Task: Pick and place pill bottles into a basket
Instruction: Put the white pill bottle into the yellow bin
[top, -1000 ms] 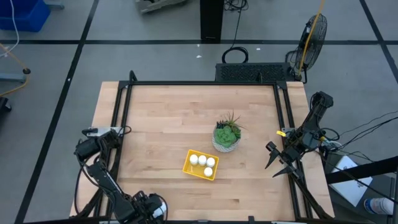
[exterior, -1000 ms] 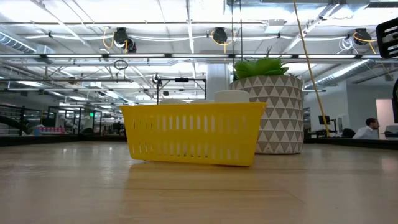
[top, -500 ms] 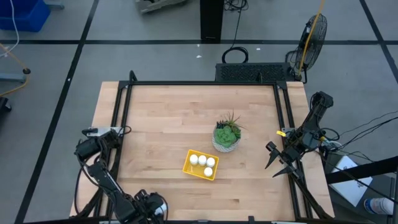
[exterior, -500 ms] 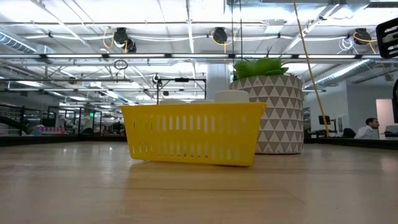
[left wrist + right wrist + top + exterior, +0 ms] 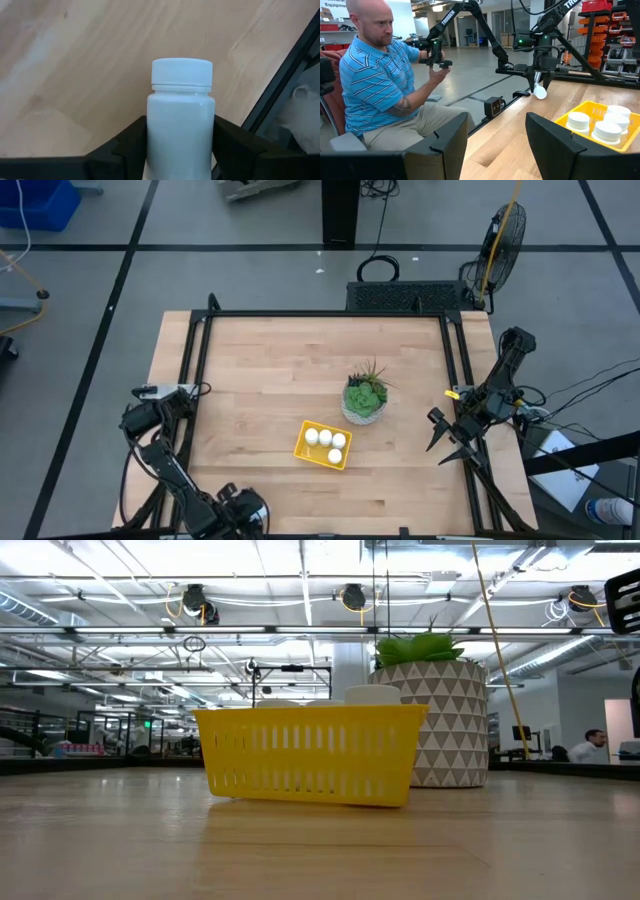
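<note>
The yellow basket [image 5: 322,444] stands on the table near its middle, just in front of the plant pot; it also shows in the low view [image 5: 310,755] and the right wrist view [image 5: 585,112]. Four white pill bottles [image 5: 325,438] stand in it. My left gripper [image 5: 540,80] is at the table's near left corner, shut on one more white pill bottle [image 5: 181,130]. My right gripper [image 5: 445,442] hangs open and empty at the table's right edge. My left gripper pinches the bottle's body on two opposite sides [image 5: 151,135] between its two fingers, below the cap. The cap points away from the gripper. The fingers point down, and the bottle [image 5: 539,91] is still on the table.
A pale patterned pot with a green plant [image 5: 364,400] stands right behind the basket. Black frame rails [image 5: 195,380] run along the table's left, far and right sides. A person [image 5: 385,85] sits beyond the table's near side, holding a hand controller.
</note>
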Tool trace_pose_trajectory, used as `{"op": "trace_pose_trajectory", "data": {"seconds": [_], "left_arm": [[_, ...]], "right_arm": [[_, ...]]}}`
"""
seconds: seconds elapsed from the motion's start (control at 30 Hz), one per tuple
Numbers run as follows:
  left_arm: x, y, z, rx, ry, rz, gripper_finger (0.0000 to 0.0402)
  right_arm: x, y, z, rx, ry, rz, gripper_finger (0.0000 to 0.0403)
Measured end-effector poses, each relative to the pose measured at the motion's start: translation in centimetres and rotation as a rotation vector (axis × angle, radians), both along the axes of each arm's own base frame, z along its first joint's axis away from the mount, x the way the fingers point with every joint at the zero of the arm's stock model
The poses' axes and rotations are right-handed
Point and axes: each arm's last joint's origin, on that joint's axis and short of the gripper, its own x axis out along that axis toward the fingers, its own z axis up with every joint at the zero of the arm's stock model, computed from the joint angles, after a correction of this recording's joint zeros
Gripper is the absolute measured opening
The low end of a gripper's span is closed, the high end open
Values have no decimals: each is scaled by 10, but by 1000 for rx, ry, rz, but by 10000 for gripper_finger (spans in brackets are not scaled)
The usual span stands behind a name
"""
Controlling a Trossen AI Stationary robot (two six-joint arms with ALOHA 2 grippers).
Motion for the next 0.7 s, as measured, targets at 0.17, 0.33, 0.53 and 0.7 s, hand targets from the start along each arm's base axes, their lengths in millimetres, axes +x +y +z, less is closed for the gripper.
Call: {"op": "trace_pose_trajectory", "data": {"seconds": [0.17, 0.33, 0.53, 0.7], "left_arm": [[0, 0, 1, 66, -104, 13, 201], [0, 1, 3, 118, -187, 23, 185], [2, 2, 4, 156, -246, 36, 199], [3, 3, 4, 189, -277, 20, 192]], "right_arm": [[0, 0, 0, 0, 0, 0, 194], [0, 0, 0, 0, 0, 0, 194], [0, 0, 0, 0, 0, 0, 194], [0, 0, 0, 0, 0, 0, 194]]}}
